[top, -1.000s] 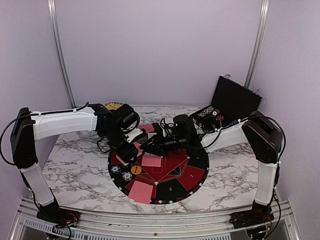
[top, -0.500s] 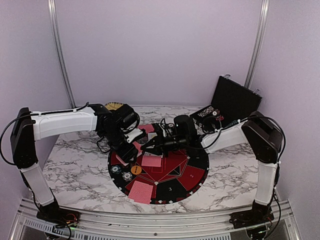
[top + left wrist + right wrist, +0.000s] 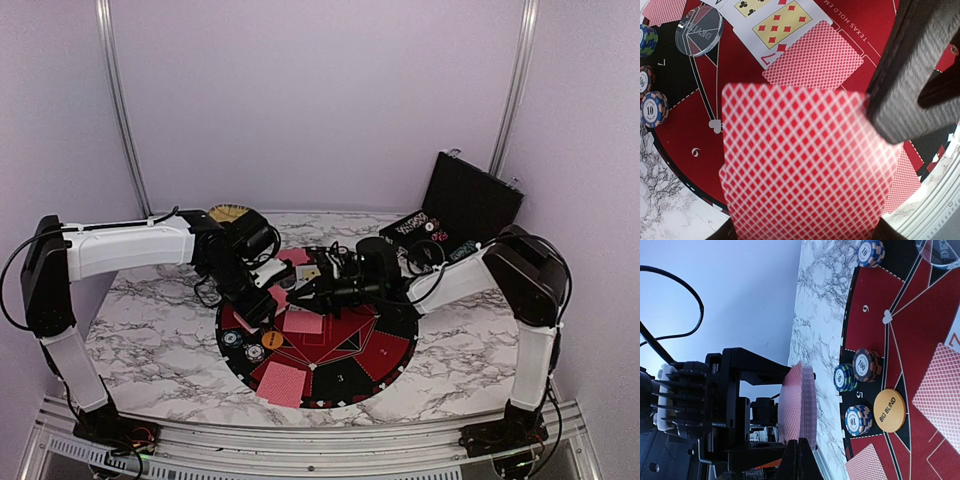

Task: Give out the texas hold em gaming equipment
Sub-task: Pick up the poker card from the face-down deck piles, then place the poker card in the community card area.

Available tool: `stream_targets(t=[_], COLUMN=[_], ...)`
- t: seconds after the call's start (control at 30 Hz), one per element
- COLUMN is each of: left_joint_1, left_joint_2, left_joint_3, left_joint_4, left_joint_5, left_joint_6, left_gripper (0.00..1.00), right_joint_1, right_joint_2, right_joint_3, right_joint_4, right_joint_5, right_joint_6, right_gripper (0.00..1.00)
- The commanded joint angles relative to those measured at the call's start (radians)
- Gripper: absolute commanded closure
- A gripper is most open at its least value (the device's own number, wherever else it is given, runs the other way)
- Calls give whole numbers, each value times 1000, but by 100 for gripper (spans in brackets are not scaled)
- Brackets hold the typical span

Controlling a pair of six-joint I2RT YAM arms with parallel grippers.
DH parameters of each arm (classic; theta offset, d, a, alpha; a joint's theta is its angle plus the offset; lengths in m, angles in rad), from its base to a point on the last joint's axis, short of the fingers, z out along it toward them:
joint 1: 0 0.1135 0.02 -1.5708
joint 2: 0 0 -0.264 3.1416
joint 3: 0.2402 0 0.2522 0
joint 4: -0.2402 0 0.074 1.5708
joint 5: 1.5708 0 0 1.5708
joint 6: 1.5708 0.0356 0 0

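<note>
On the round red-and-black mat (image 3: 395, 345), some seats are supplied. The red-backed card pack (image 3: 805, 165), clamped by the left gripper (image 3: 771, 412), is pinched at its edge by the right gripper (image 3: 797, 462); dealing remains.

Worktop (image 3: 150, 330): white marble, grey-black veining
Mat (image 3: 390, 350): round, black with red wedges, white lines and numerals
Card deck (image 3: 805, 170): backs red with white diamond lattice
Face-up card (image 3: 782, 25): yellowish centre, red diamond pips
10 chips (image 3: 858, 420): blue-and-white striped edges
100 chips (image 3: 867, 365): dark edges, white stripes
Big-blind disc (image 3: 889, 410): orange, black lettering
Dealer disc (image 3: 700, 30): clear grey
Case (image 3: 470, 195): black
</note>
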Motion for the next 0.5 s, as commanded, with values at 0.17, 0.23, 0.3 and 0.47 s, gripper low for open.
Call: stream_targets(t=[0.17,0.23,0.3,0.47], left_joint_1=[12,13,14,18], left_joint_2=[-46,-51,-54,-72], left_joint_3=[-33,-40,-49,-82], left_joint_4=[-29,-25,-20,-8], left_joint_5=[-30,-33,-35,-47], left_joint_6=[-3,-5,-5,-49], left_gripper=[76,75,75,75], right_joint_1=[-44,-50,-58,-65], right_joint_2=[-73,-89,-106,-156], right_joint_3=[-47,-69,-95,-187], right_joint_4=[35,40,45,96], right_joint_5=[35,52,71,142], right_joint_6=[26,31,37,89], right_gripper=[100,100,100,100])
